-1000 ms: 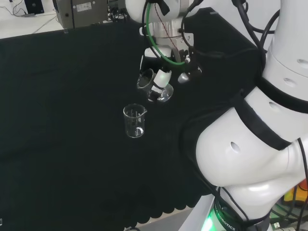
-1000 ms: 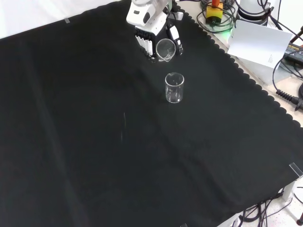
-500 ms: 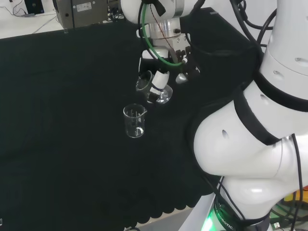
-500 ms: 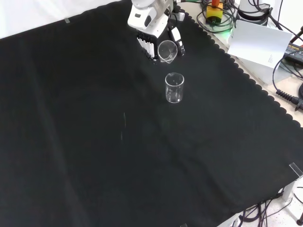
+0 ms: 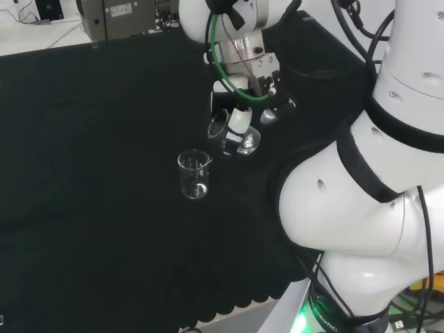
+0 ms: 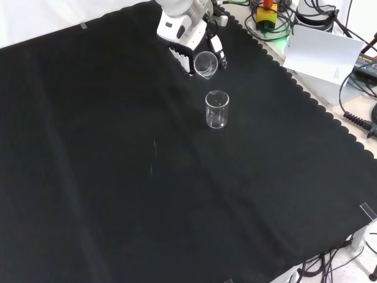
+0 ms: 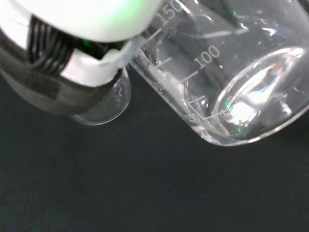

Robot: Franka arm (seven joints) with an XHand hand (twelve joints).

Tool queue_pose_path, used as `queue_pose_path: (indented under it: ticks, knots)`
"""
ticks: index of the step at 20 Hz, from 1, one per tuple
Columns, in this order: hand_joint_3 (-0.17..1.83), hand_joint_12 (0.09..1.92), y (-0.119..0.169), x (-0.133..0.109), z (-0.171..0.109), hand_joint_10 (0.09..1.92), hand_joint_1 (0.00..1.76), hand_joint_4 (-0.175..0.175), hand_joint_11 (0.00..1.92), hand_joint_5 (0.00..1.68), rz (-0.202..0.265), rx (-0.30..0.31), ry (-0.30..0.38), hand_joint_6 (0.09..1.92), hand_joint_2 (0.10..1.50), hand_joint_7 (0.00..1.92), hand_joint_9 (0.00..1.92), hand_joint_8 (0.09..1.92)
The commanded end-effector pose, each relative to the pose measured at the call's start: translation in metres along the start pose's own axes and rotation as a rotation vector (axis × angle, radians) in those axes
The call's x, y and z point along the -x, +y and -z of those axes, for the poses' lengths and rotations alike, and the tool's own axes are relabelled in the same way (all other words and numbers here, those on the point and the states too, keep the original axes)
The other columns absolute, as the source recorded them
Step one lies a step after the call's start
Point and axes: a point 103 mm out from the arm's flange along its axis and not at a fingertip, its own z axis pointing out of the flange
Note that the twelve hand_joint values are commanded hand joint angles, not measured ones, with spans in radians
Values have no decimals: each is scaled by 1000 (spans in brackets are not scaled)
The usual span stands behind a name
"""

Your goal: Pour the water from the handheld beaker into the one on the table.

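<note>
Right, from the head view I see my hand curled around a clear beaker, held tipped above the black cloth with its mouth toward nine o'clock. A second beaker stands upright on the cloth at about seven o'clock from the held one, near it but not touching.

From the front view, the hand comes in at twelve o'clock, fingers and thumb on either side of the tilted beaker, whose open mouth faces the camera. The standing beaker sits on the cloth at roughly five o'clock from it, apart.

At the wrist, a blurred white and black part of the hand lies against the held beaker, whose printed scale lines and rounded base are close and large. I can make out a glint near that base but cannot tell how much water is inside. Part of the other beaker shows past the hand.
</note>
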Motion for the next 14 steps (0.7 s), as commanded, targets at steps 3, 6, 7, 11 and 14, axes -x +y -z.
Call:
queue_pose_path:
  ticks: [3, 6, 7, 11, 14]
  knots:
    - [726, 536, 13, -27, -16, 87, 1167, 93, 1494, 1326, 51, -110, -109, 607, 602, 1679, 1836, 377]
    - [727, 536, 15, -30, -16, 87, 1167, 95, 1494, 1326, 52, -120, -125, 607, 601, 1680, 1836, 376]
    - [727, 536, 16, -30, -16, 87, 1166, 96, 1494, 1326, 51, -121, -129, 607, 601, 1680, 1836, 375]
    - [727, 537, 17, -32, -14, 87, 1166, 99, 1495, 1326, 46, -121, -143, 607, 601, 1681, 1837, 374]
    - [728, 537, 16, -30, -14, 87, 1165, 102, 1496, 1326, 46, -120, -145, 607, 601, 1682, 1837, 373]
